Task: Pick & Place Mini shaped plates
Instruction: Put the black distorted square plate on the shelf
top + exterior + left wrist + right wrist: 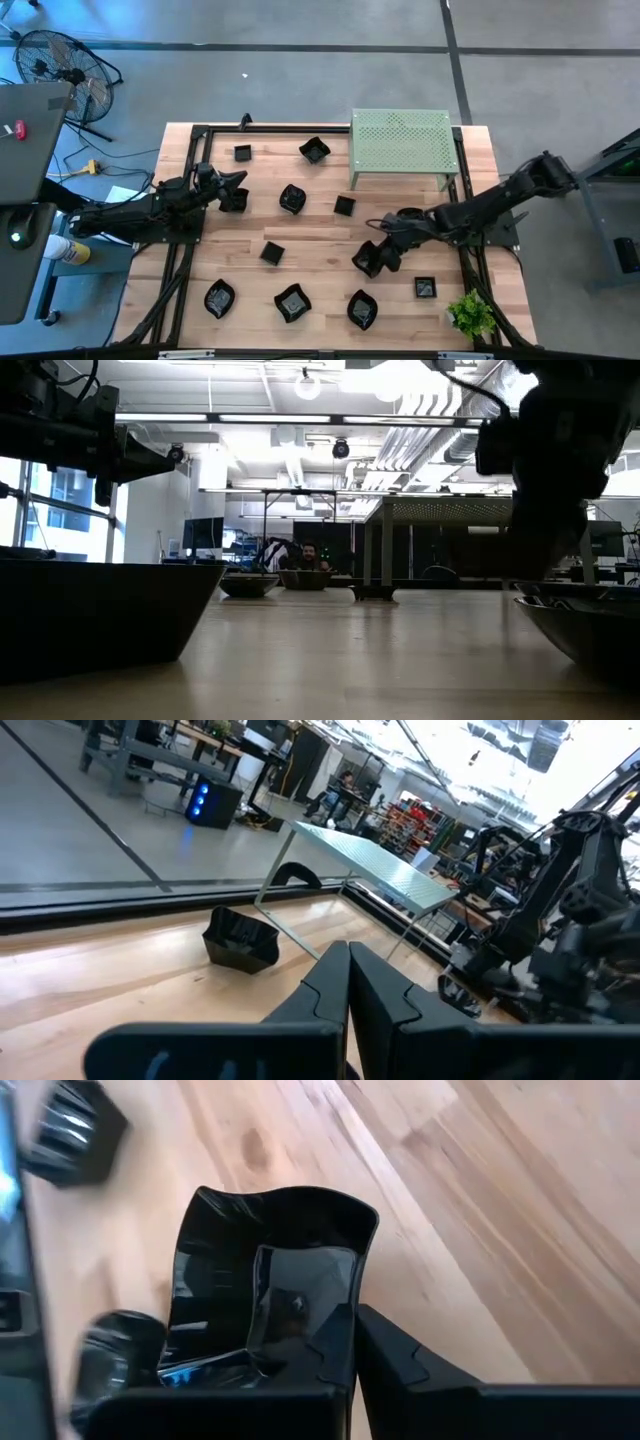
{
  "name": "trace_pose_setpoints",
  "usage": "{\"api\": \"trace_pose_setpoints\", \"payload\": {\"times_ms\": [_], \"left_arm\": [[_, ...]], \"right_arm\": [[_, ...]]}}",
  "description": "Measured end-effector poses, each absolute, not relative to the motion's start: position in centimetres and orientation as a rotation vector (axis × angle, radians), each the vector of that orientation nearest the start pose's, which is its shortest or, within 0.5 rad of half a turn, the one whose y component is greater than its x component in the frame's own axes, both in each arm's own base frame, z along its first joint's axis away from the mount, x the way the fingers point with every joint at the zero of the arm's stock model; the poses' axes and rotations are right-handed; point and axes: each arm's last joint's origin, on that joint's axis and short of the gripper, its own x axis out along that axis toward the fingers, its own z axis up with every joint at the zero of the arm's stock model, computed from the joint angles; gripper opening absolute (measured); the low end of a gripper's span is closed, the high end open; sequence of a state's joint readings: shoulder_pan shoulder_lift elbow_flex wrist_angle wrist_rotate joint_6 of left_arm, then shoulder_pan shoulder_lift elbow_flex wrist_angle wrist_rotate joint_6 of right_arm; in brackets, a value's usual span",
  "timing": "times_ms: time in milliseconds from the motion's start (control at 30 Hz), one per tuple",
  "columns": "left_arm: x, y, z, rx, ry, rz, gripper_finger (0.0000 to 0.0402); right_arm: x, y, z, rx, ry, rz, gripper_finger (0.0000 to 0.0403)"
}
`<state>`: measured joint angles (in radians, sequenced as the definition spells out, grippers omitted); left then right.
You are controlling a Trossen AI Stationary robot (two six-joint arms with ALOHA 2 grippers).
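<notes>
1. Black glossy plate is sitting in the right gripper. The jaws are pinching one side wall, presumably because a rim grip is the only way to grab a shallow dish. In the high view the plate is showing at lower centre-right of the frame, under the wrist. I cannot tell whether it is clear of the wood.
2. Left gripper is hovering at middle-left of the high view with its jaws pressed together and nothing between them. It is probably waiting its turn, or lining up on the plate just beside it.
3. Remaining plates are lying scattered singly over the table, well apart. That spacing looks chosen so that either arm is getting finger room.
4. Pale green perforated stand is standing at upper centre-right with its top bare. I am guessing it is the drop target.
5. Count from the high view:
   - twelve plates: eleven lying loose and one gripped
   - one stand
   - one small plant at the lower right corner
   - two arms
</notes>
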<state>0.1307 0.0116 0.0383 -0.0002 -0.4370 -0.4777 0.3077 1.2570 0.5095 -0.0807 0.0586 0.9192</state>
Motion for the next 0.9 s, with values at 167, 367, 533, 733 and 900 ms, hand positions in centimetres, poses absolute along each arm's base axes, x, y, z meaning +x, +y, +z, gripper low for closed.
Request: {"api": "trace_pose_setpoints", "payload": {"times_ms": [167,367,533,733,900], "left_arm": [[9.1,2.4,17.6,-0.468,-0.161,0.551,0.0001],[9.1,2.4,17.5,-0.466,-0.161,0.554,0.0001],[9.1,2.5,17.5,-0.459,-0.16,0.561,0.0001],[9.1,2.5,17.5,-0.445,-0.157,0.571,0.0001],[9.1,2.5,17.5,-0.44,-0.156,0.572,0.0001]], "right_arm": [[20.6,6.1,18.7,0.81,0.754,-0.103,0.0005],[19.4,3.6,22.9,0.814,0.674,-0.122,0.0004],[18.6,0.6,27.7,0.687,0.698,-0.222,0.0002],[17.1,-4.4,33.5,0.533,0.728,-0.405,0.0005],[15.8,-9.9,36.8,0.399,0.764,-0.556,0.0002]]}}
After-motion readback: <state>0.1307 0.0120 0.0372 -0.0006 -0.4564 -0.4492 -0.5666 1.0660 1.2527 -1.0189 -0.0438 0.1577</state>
